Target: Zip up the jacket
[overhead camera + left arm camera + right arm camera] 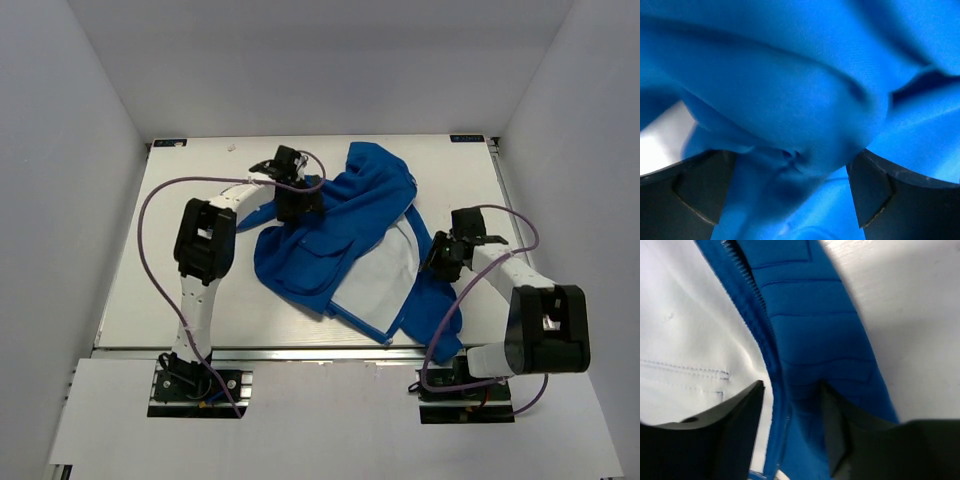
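The royal-blue jacket (330, 235) lies crumpled in the middle of the table, one front panel turned back so its whitish lining (380, 280) shows. My left gripper (297, 200) is down on the jacket's far left part. In the left wrist view its jaws (790, 195) stand wide apart with a bunched fold of blue fleece (790, 100) between them. My right gripper (440, 255) is at the jacket's right edge. In the right wrist view its jaws (792, 405) are partly open astride the blue front edge (810, 340), whose zipper teeth (747, 280) run beside the lining (685, 315).
The white table (170, 200) has grey walls at the back and both sides. Bare tabletop shows right of the jacket edge in the right wrist view (910, 315). Purple cables loop along both arms (150, 200).
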